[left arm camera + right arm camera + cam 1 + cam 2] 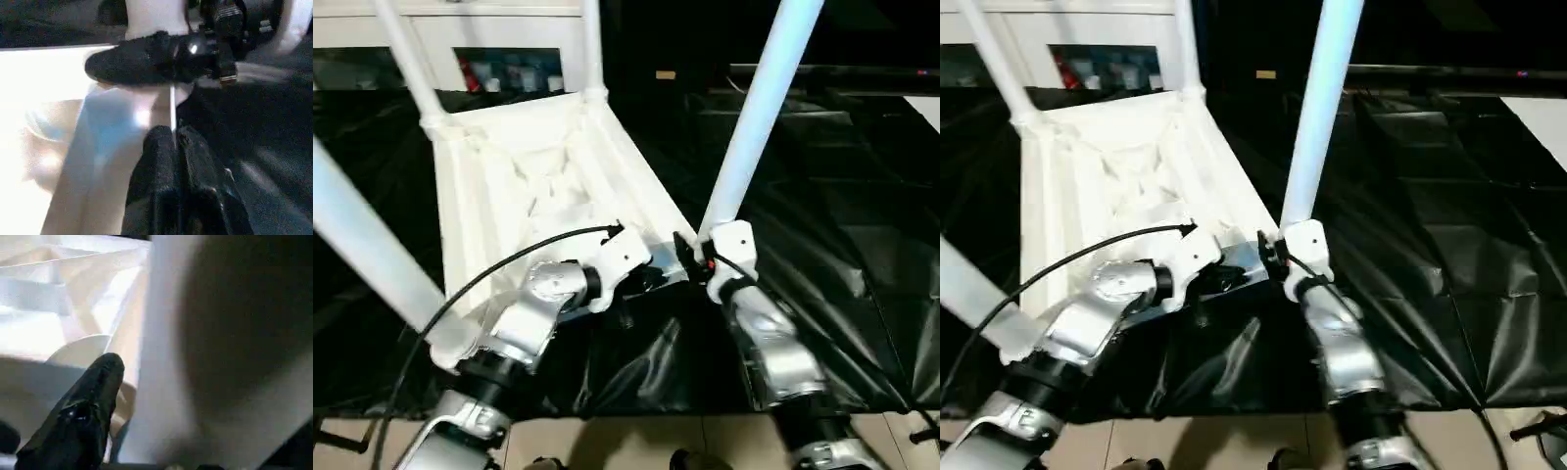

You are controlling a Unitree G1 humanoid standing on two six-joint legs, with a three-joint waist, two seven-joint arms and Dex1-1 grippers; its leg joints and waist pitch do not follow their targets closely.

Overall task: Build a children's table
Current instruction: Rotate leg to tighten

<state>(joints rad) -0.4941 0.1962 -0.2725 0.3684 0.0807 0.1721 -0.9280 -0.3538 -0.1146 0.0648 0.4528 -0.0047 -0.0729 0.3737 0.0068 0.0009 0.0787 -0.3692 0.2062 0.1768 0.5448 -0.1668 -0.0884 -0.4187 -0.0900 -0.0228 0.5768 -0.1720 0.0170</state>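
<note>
Black sheeting point(842, 225), upturned tabletop point(524, 186) (legs up), right gripper point(690, 257) clasping leg point(754, 117); left gripper point(646, 279) unclear.

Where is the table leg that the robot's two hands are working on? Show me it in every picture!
Left eye view: the leg rises from the tabletop's near right corner, right of middle.
Right eye view: the same leg, just right of middle, leaning to the upper right.
Left wrist view: its pale base runs beside the left gripper.
Right wrist view: the broad white shaft, close up.
Shared landmark: the ribbed tabletop.
</note>
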